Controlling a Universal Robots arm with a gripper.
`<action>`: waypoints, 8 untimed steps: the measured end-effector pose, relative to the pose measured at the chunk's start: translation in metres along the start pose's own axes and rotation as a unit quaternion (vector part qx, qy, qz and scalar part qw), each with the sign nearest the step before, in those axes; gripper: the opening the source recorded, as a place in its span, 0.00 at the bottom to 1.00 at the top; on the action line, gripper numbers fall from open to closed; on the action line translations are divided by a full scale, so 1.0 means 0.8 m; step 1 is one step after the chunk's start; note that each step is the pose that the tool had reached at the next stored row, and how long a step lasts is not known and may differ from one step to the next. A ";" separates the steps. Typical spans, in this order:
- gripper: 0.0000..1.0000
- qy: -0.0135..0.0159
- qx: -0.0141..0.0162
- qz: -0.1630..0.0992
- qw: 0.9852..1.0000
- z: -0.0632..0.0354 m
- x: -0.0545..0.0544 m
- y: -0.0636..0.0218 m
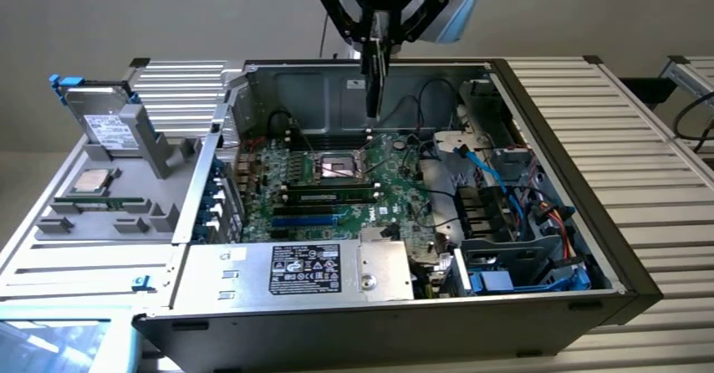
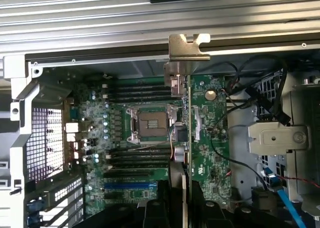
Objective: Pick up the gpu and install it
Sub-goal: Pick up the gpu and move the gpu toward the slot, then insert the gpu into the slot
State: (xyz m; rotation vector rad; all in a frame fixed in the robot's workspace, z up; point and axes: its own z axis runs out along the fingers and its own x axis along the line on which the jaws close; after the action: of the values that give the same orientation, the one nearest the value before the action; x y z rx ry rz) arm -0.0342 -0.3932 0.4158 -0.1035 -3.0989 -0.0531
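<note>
One open computer case [image 1: 369, 335] sits on a ribbed metal desk [image 1: 647, 114] before a plain grey wall [image 1: 167, 13]; the end effector [image 1: 377, 38] pinches the gpu [image 1: 373, 89] edge-down above its motherboard [image 1: 396, 176].

The gpu [image 2: 184, 63] showed a bare silver metal end bracket, satin finish; the gripper [image 1: 377, 38] looked matt black. The motherboard [image 1: 334, 181] was green laminate, slightly glossy. At its 6 o'clock in the exterior view, the power supply [image 1: 240, 268] was dull grey sheet metal with a black printed label.
</note>
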 end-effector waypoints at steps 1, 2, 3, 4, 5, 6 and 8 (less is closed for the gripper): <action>0.28 0.000 0.000 0.000 1.000 0.000 0.000 0.000; 0.28 0.000 0.000 0.000 1.000 0.000 0.000 0.000; 0.28 0.000 0.000 0.000 1.000 0.000 0.000 0.000; 0.28 0.000 0.000 0.000 1.000 0.000 0.000 0.000; 0.28 0.000 0.000 -0.004 1.000 0.000 0.000 0.000; 0.28 0.000 0.001 -0.014 1.000 0.000 0.000 0.000; 0.28 0.001 0.001 -0.032 0.999 0.000 0.000 0.000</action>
State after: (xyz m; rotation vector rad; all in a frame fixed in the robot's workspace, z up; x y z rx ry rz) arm -0.0342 -0.3932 0.4157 -0.0052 -3.0996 -0.0510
